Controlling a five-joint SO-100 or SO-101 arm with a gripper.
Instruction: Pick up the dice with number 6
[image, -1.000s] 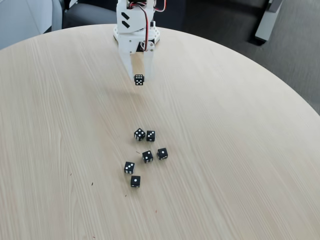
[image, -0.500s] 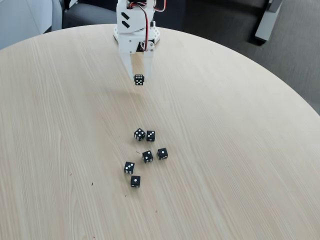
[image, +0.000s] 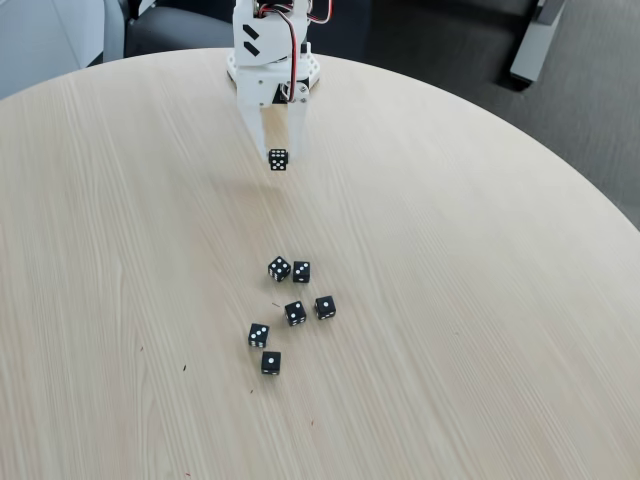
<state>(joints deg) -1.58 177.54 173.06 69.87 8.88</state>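
While no writing or brand can be read anywhere, the gripper (image: 278, 152) at the table's (image: 480, 300) far side pinches the dice with number 6 (image: 278, 159) between narrow fingers, seemingly off the surface, its crowded pip face toward the camera; six other black dice (image: 290, 312) lie clustered nearer

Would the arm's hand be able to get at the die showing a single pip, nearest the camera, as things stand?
Probably not yet: the hand is shut on the dice with number 6. The one-pip die lies open on the table, nothing above it.
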